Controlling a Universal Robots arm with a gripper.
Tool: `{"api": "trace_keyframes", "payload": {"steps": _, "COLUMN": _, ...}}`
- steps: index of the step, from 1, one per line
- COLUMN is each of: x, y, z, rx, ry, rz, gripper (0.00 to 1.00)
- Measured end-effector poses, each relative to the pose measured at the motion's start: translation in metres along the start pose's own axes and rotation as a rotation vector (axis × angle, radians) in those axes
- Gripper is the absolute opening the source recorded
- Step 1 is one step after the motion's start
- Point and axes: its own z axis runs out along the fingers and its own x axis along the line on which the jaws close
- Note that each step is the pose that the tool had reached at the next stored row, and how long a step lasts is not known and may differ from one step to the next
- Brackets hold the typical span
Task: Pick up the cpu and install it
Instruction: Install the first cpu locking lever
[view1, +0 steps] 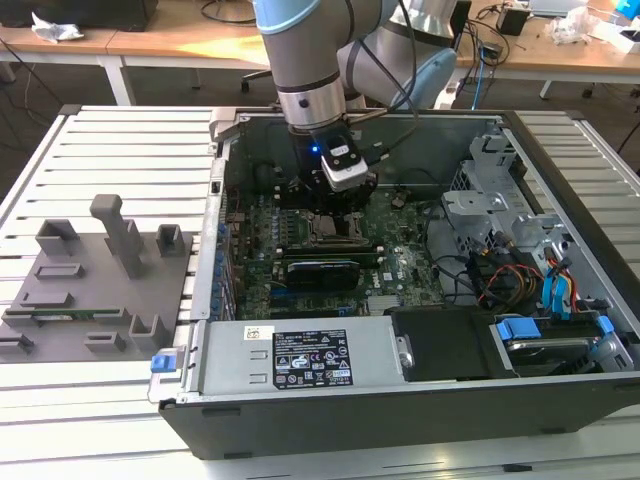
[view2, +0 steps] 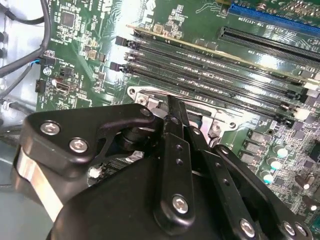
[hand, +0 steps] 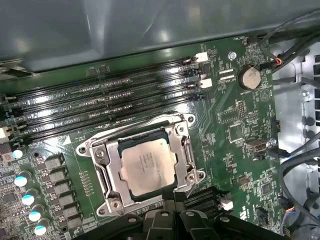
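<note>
Cpu (hand: 149, 167) seated flat inside socket frame (hand: 142, 167) on motherboard (hand: 235, 120) beside memory slots (hand: 105, 100), silvery top up; tool (view1: 340, 190) low over socket in open computer case (view1: 560, 300) on bench (view1: 130, 130), nothing gripped, clenched shut.

Silvery-white cpu (hand: 148, 166) in a grey metal socket frame (hand: 107, 167); green motherboard (hand: 235, 120) with black memory slots (hand: 100, 100); black gripper (view2: 175, 150) linkage.
</note>
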Motion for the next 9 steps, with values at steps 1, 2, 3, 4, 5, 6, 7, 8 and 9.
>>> {"api": "trace_keyframes", "payload": {"steps": 1, "x": 0.0, "y": -0.0001, "z": 0.0, "rx": -0.0167, "ry": 0.0046, "rz": 0.005, "gripper": 0.11}}
{"api": "trace_keyframes", "payload": {"steps": 2, "x": 0.0, "y": -0.0001, "z": 0.0, "rx": -0.0431, "ry": 0.0121, "rz": 0.012, "gripper": 0.11}}
{"api": "trace_keyframes", "payload": {"steps": 3, "x": 0.0, "y": -0.0002, "z": -0.0001, "rx": -0.0613, "ry": 0.0172, "rz": 0.017, "gripper": 0.11}}
{"api": "trace_keyframes", "payload": {"steps": 4, "x": -0.0001, "y": -0.0002, "z": -0.0004, "rx": -0.0794, "ry": 0.0222, "rz": 0.022, "gripper": 0.11}}
{"api": "trace_keyframes", "payload": {"steps": 5, "x": -0.0002, "y": -0.0003, "z": -0.0008, "rx": -0.0851, "ry": 0.0241, "rz": 0.024, "gripper": 0.11}}
{"api": "trace_keyframes", "payload": {"steps": 6, "x": -0.0002, "y": -0.0003, "z": -0.0008, "rx": -0.0859, "ry": 0.0243, "rz": 0.025, "gripper": 0.11}}
{"api": "trace_keyframes", "payload": {"steps": 7, "x": -0.0002, "y": -0.0002, "z": -0.0008, "rx": -0.0863, "ry": 0.0244, "rz": 0.025, "gripper": 0.11}}
{"api": "trace_keyframes", "payload": {"steps": 8, "x": -0.0003, "y": -0.0002, "z": -0.0008, "rx": -0.0864, "ry": 0.0258, "rz": 0.025, "gripper": 0.11}}
{"api": "trace_keyframes", "payload": {"steps": 9, "x": -0.0006, "y": -0.0002, "z": -0.0007, "rx": -0.0827, "ry": 0.0398, "rz": 0.022, "gripper": 0.11}}
